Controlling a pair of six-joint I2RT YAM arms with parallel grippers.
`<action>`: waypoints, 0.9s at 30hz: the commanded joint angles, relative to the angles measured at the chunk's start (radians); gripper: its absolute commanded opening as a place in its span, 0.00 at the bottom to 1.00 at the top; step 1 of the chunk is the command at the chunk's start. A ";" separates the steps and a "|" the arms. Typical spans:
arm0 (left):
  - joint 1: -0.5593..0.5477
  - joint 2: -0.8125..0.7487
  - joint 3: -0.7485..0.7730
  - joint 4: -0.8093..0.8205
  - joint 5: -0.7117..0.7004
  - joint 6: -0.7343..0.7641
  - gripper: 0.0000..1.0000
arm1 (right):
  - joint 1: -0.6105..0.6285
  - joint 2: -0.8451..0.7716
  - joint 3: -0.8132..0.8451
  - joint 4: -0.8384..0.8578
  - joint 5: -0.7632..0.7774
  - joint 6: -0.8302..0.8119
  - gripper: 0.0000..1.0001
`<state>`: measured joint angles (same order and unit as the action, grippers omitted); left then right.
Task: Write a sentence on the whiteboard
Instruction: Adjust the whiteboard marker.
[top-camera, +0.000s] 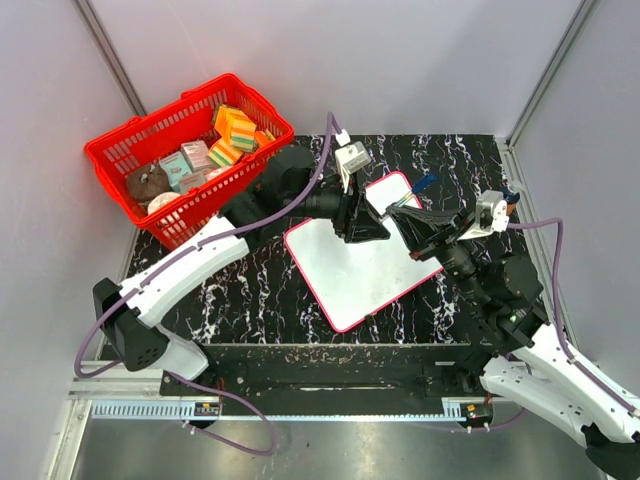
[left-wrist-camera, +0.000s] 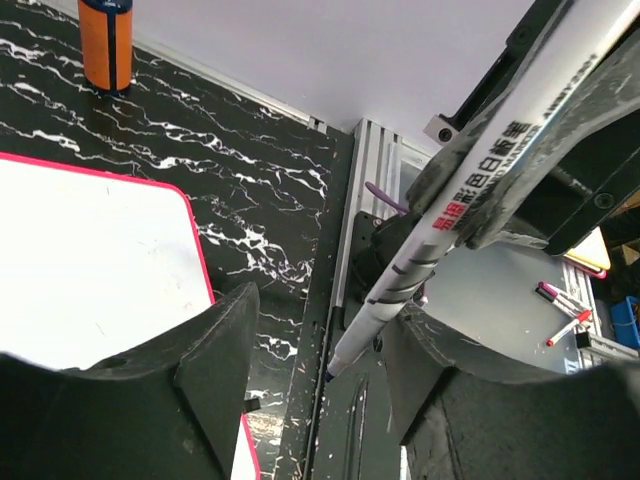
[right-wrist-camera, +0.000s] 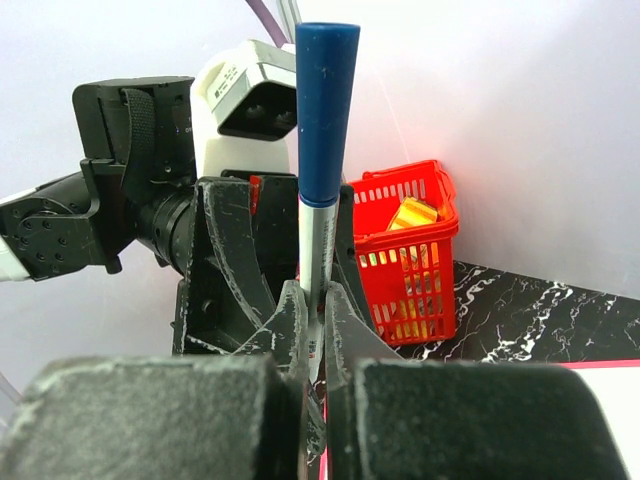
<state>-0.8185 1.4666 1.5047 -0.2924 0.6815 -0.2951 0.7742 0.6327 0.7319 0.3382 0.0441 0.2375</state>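
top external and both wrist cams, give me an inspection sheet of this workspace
surface: black marbled table; no spills seen
job's things: whiteboard lies flat, skewed to the table edges, no writing seen; marker has a blue end
clutter: red basket of sponges and boxes at the far left; orange cylinder stands past the board
grippers: right gripper shut on the marker; left gripper open, a finger on either side of the marker's tip end
cables: purple cables loop off both arms, none lying on the board
surroundings: pale walls; metal rail at the near edge; loose markers beyond the table edge
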 joint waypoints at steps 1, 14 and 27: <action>-0.007 -0.054 0.012 0.116 0.003 -0.018 0.54 | 0.005 -0.016 0.020 0.030 0.031 0.023 0.00; -0.008 -0.109 0.064 -0.031 -0.054 0.034 0.00 | 0.005 -0.077 0.081 -0.156 0.060 0.052 0.38; -0.007 -0.100 0.293 -0.362 -0.031 0.146 0.00 | 0.005 0.041 0.296 -0.269 -0.302 0.086 1.00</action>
<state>-0.8246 1.3937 1.7321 -0.5526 0.6388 -0.2043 0.7769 0.6224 0.9585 0.0986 -0.1040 0.3153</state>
